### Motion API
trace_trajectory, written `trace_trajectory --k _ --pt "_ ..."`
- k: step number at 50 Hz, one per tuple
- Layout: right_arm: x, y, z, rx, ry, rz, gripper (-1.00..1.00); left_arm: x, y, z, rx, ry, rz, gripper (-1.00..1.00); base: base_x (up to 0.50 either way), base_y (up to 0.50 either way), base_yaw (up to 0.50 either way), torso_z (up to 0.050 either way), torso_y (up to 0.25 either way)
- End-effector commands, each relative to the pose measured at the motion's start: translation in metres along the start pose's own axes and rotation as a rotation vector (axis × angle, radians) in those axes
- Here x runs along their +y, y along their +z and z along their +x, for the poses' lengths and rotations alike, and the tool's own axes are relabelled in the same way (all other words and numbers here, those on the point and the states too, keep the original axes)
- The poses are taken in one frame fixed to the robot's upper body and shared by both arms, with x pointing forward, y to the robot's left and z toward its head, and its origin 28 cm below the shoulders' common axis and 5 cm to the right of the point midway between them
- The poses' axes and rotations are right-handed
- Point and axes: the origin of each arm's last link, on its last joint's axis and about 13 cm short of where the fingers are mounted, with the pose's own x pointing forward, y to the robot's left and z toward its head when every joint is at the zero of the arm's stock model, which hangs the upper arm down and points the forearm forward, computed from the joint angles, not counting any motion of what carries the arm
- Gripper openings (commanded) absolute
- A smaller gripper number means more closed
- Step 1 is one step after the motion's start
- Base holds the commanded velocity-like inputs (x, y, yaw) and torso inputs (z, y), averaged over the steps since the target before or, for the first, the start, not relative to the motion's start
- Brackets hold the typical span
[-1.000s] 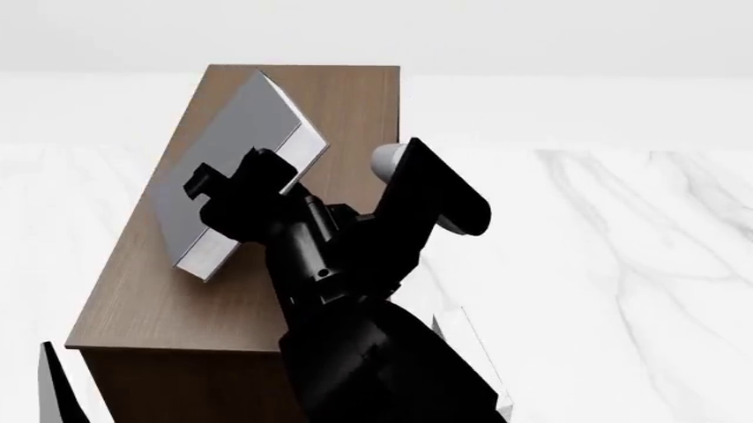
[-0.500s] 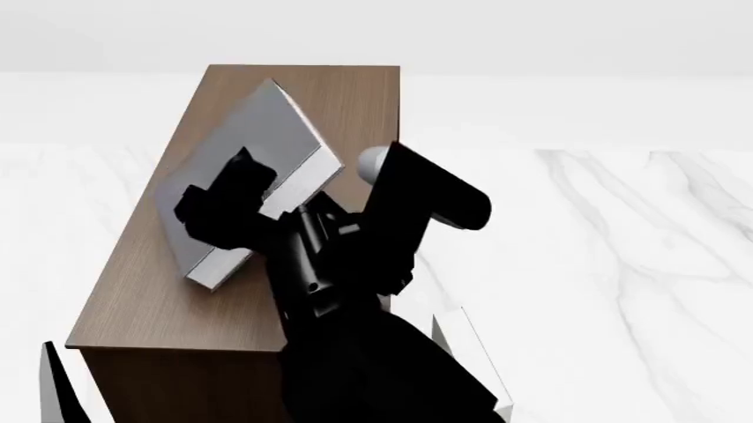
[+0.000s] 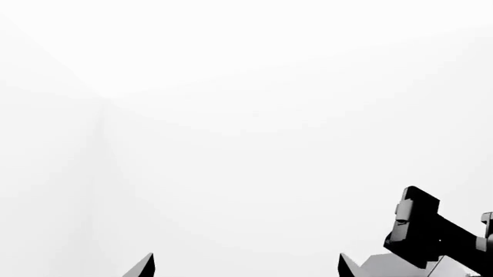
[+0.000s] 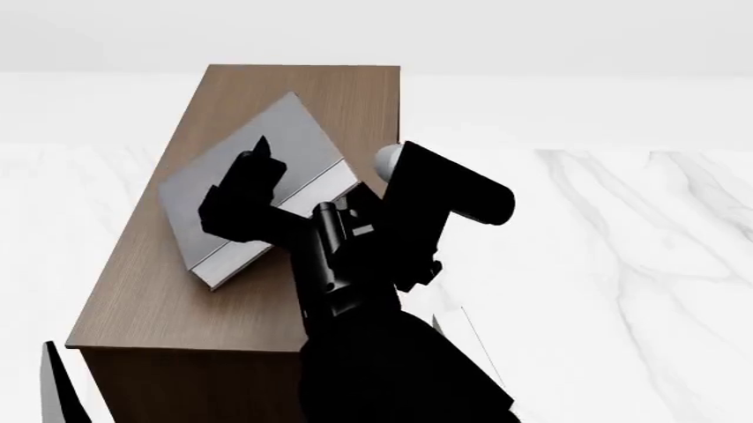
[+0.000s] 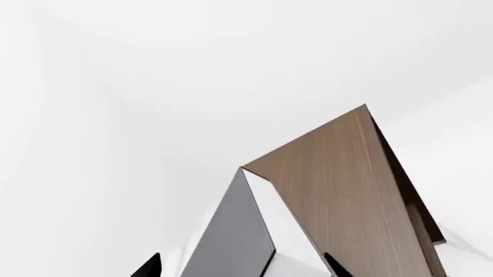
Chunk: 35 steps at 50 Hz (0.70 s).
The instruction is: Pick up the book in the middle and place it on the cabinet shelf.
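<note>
**Grey book on the cabinet top, my right pincer over it**

The cabinet shelf (image 4: 341, 97) is the biggest thing before me in the head view: a long brown wood-grain box whose flat top surface runs away from me over the white marble floor (image 4: 636, 264). In my right wrist view the same cabinet shelf (image 5: 347, 190) shows as a brown slab seen edge-on and steeply slanted, a shape the head view does not give.

The book (image 4: 282, 141) lies on that top surface, toward its left long edge and about midway along its length. Its grey cover faces up, and its long axis runs diagonally across the cabinet, from the near left to the far right, with a band of white page edges along the side nearest me. In the right wrist view the book (image 5: 235, 231) is a grey wedge rising to a point just beside the brown slab.

My right pincer (image 4: 242, 189) sits over the book's near part, black against the grey cover. Whether its jaws are clamped on the book or parted, I cannot tell; only two dark tips show at the rim of the right wrist view.

My left pincer (image 3: 245, 266) shows in its own wrist view as two dark tips standing well apart, with nothing between them but pale blank background.
</note>
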Motion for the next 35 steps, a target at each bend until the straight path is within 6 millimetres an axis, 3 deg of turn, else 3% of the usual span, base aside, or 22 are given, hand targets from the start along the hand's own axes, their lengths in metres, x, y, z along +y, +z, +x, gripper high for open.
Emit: trace_trajectory --k 1,35 --pt "-0.002 0.011 0.004 -0.086 0.013 -0.023 1.0 0.001 -0.001 0.003 -0.006 0.008 0.002 1.0 0.0 0.0 0.0 0.0 0.0" --pt "-0.027 0.023 0.013 -0.13 -0.079 -0.026 1.0 0.0 -0.001 0.002 -0.005 0.004 0.004 1.0 0.0 0.0 0.0 0.0 0.0"
